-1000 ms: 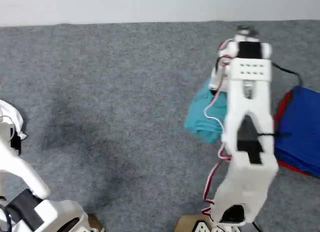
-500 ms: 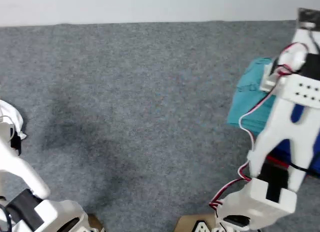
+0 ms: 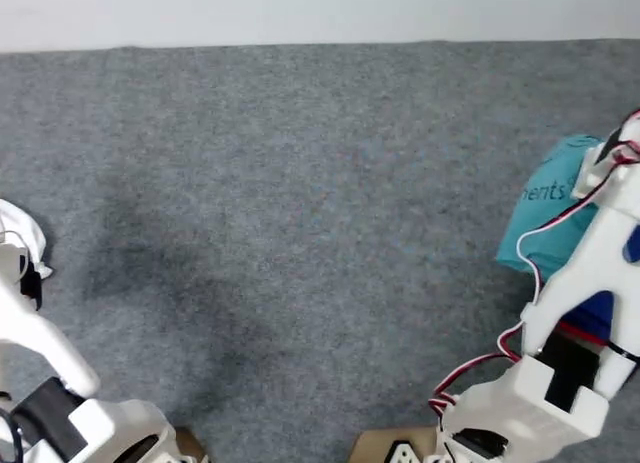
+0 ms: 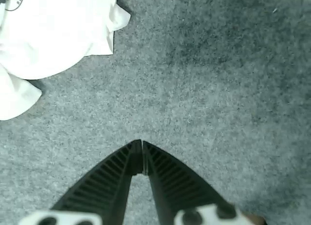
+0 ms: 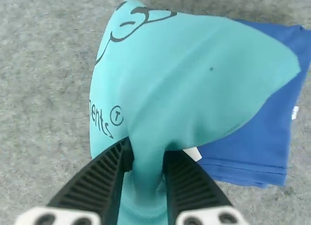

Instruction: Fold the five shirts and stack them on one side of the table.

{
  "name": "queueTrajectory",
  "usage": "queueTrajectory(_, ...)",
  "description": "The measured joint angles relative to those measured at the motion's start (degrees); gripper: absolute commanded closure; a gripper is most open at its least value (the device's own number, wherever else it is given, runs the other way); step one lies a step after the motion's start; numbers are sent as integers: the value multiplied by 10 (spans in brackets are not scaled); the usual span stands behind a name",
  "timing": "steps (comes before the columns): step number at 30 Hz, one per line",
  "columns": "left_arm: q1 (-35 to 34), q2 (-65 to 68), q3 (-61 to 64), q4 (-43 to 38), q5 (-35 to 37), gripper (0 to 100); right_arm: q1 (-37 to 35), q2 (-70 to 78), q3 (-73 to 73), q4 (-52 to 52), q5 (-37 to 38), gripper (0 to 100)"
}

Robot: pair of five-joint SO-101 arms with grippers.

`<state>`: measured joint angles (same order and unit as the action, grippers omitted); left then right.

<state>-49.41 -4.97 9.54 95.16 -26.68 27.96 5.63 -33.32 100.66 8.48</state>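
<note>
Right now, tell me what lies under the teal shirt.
A blue shirt lies beneath the teal shirt, which the right gripper pinches. The blue shirt's covered part cannot be seen.

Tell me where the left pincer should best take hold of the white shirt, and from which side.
Probably the pointed corner of the white shirt that juts out over the grey table. It lies thin and free there, while the rest is bunched. Come from the bare table side. The left pincer is shut, so it must open first.
</note>
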Motion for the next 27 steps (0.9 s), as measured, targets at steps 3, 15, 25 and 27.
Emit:
queueTrajectory(3, 0, 0, 0, 0, 0, 993, 21, 22, 0, -6, 10, 991)
queueTrajectory(15, 0, 0, 0, 0, 0, 993, 114, 113, 1, -128, 103, 991)
queueTrajectory(25, 0, 0, 0, 0, 0, 993, 162, 178, 1, -204, 171, 991)
queueTrajectory(27, 0, 0, 0, 0, 0, 993, 167, 193, 1, -219, 180, 987)
